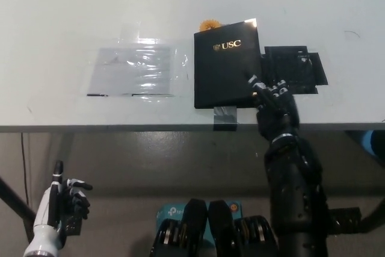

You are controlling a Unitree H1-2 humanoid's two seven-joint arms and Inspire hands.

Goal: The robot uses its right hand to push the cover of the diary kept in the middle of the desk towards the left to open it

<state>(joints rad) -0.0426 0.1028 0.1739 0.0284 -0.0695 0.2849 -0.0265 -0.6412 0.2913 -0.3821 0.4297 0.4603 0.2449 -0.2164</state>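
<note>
White desk (72, 16) carries a closed diary (225, 64); at its 4 o'clock corner, right hand (274, 105), fingers (257, 83) spread, empty. Left hand (60, 203) rests low, loosely spread.

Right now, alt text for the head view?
The black right hand reaches the lower right corner of a closed black diary on a white desk. A clear plastic sheet lies left of it; the white left hand hangs below the desk.

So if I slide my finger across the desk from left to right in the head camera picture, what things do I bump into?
Clear plastic sheet → black diary with gold USC letters → the robot's black right hand at the diary's lower right corner → black mat. The white left hand rests below the desk, lower left.
</note>
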